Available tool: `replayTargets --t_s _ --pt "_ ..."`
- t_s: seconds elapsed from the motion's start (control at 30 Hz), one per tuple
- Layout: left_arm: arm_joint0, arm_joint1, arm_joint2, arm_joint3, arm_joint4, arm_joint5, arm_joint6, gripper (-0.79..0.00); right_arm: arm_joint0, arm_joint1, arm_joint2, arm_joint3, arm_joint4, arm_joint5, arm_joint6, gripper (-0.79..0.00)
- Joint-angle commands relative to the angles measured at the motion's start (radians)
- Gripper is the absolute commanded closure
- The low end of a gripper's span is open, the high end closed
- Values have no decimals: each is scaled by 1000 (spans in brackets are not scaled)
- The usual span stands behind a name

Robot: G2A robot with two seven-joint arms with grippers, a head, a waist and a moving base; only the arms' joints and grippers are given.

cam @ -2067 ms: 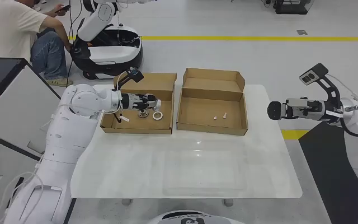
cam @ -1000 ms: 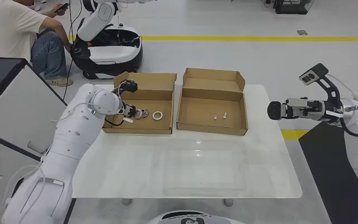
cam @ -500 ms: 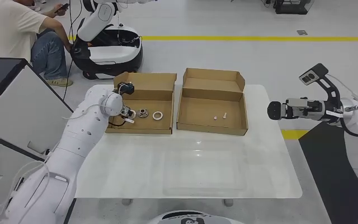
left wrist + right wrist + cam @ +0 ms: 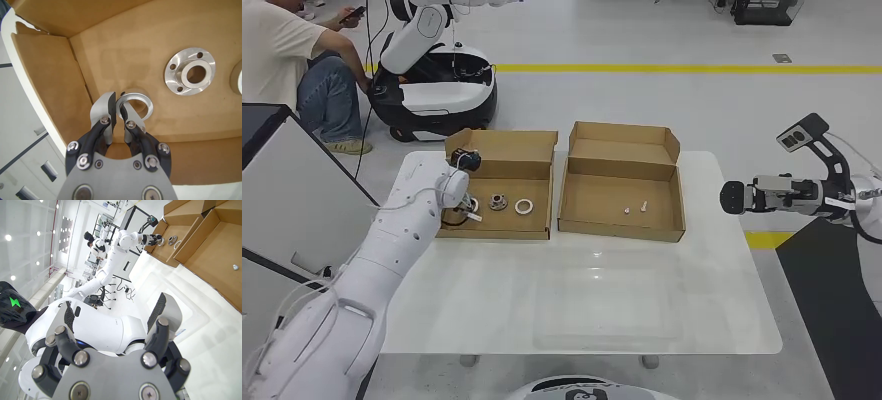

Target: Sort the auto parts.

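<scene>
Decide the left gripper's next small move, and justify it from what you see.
Probably opening to let go of the ring. The left gripper is shut on the metal ring, one finger inside its wall, one outside. The ring seems to rest on the cardboard box floor near a side wall, with the flange apart beside it. Rising after that should clear both before moving sideways.

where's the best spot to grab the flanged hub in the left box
Pinch the raised collar from above, one finger in the bore, one outside. The flanged hub lies flat on the box floor with the collar up, so its thin rim likely offers little to get under.
</scene>
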Motion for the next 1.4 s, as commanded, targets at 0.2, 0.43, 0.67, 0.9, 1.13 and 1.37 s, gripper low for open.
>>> replayTargets --t_s 0.2,0.43,0.67,0.9,1.13,1.37 --pt "-8 -11 6 32 6 2 1 -148 0 0 0 0 0 0 0 -785" --pt "-9 -16 1 47 10 -2 1 -376 0 0 0 0 0 0 0 -785" --pt "-6 -13 -26 35 12 -4 3 -545 0 0 0 0 0 0 0 -785" --pt "18 5 -82 -41 17 -14 -17 -785 0 0 0 0 0 0 0 -785" --pt "79 37 -194 -175 -13 -40 -12 -785 0 0 0 0 0 0 0 -785" --pt "205 78 -355 -365 -128 -156 20 -785 0 0 0 0 0 0 0 -785"
